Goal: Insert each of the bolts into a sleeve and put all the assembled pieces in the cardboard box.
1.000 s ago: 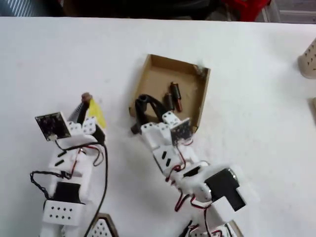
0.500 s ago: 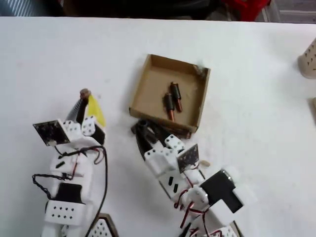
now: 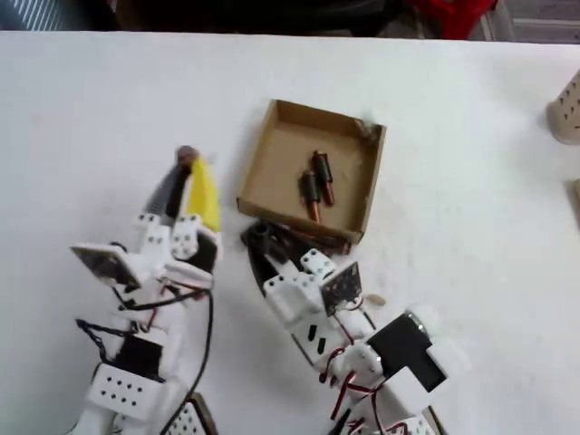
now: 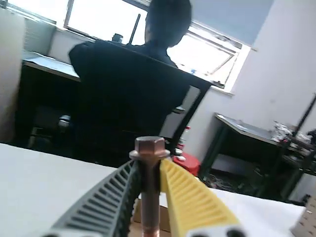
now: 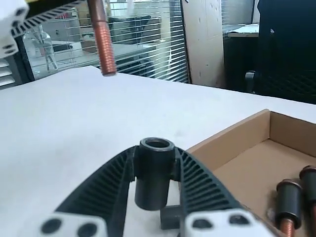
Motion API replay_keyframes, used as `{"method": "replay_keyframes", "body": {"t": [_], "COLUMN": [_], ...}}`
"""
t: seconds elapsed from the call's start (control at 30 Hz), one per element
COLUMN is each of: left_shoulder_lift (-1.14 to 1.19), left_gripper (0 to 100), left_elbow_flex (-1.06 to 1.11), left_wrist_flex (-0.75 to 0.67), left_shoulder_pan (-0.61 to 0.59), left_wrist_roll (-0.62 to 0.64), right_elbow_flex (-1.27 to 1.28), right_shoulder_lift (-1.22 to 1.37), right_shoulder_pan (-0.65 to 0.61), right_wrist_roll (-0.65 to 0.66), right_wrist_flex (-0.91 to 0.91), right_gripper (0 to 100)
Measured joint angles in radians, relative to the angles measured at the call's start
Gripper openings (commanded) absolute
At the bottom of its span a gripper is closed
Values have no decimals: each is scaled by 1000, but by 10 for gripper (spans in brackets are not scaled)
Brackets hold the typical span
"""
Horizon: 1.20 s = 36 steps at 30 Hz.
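Left claw (image 4: pixel 148 165) clamped on bolt (image 4: pixel 149 148), shank hanging below its tips. Right claw (image 5: pixel 154 158) clamped on sleeve (image 5: pixel 154 190), bore up, box (image 5: pixel 256 133) just beside it. Judgement: centre shank over bore, keep both vertical, descend slowly.

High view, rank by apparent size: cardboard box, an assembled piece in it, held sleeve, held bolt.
1. cardboard box
2. assembled piece
3. sleeve and bolt: both seen end-on, similarly small, so unranked.
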Motion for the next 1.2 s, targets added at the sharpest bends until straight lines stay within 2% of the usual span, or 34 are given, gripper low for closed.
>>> {"method": "replay_keyframes", "body": {"t": [0.13, 0.37, 0.5, 0.6, 0.77, 0.93, 1.2], "left_shoulder_lift": [0, 0, 81, 236, 491, 525, 525], "left_gripper": [22, 22, 22, 22, 22, 22, 22], "left_elbow_flex": [-15, -110, -183, -278, -384, -379, -236], "left_wrist_flex": [0, 114, 114, 106, 15, -28, -130], "left_shoulder_pan": [140, 241, 244, 244, 244, 247, 247], "left_wrist_roll": [0, 0, 0, 0, 0, 0, 0], "right_elbow_flex": [0, 0, 0, 0, 0, 0, 0], "right_shoulder_lift": [0, 0, 0, 0, 0, 0, 0], "right_shoulder_pan": [0, 0, 0, 0, 0, 0, 0], "right_wrist_roll": [0, 0, 0, 0, 0, 0, 0], "right_wrist_flex": [0, 0, 0, 0, 0, 5, 5], "right_gripper": [15, 15, 15, 15, 15, 15, 15]}}
